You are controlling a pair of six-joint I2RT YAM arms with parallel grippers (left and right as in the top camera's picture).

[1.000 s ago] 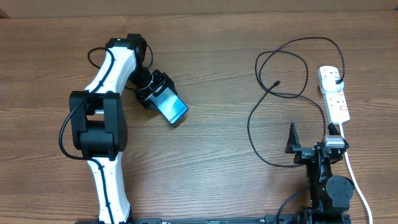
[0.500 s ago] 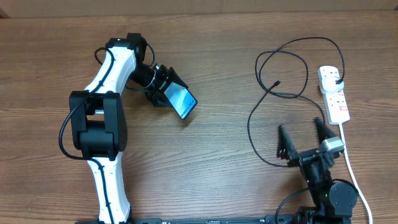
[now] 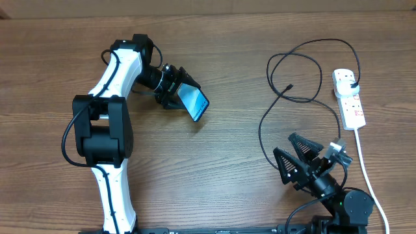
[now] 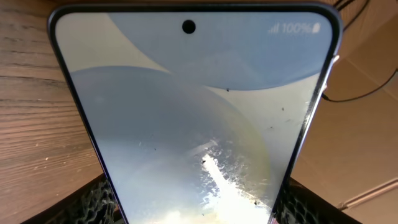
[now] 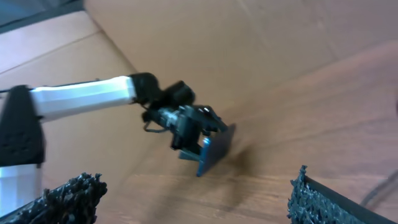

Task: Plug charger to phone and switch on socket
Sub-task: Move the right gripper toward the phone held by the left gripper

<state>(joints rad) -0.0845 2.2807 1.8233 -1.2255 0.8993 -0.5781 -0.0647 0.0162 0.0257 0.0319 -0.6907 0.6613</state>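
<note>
- The left gripper (image 3: 175,91) is clamped on one end of the slim rectangular smartphone with the light blue glowing screen (image 3: 195,104), left of centre in the overhead frame. The phone is tilted steeply, and I cannot tell whether its lower corner touches the brown wooden table (image 3: 227,169).
- Only that end is gripped, so a push from a connector could probably pivot the phone or slide it out from between the pads.
- In the left wrist view the front-camera hole is at the far end of the screen (image 4: 193,124). The charging port is therefore likely at the gripped end, where the fingers may block it. No view shows the port.
- The right gripper (image 3: 296,156), at lower right, is spread wide and holds nothing.
- The long thin black charger cable (image 3: 261,127) lies in loops just above the right gripper. Its small connector tip (image 3: 288,86) is at upper right, well apart from the phone.
- Closing on a loop rather than close behind the tip would leave the tip dangling and impossible to aim.
- The cable's black plug (image 3: 351,82) appears seated in the small white oblong power strip (image 3: 349,97) at the right edge. Dragging the cable towards the phone could tug the strip or loosen the plug.
- The thick white cord (image 3: 365,172) runs down beside the right arm and could snag during a reach for the switches.
</note>
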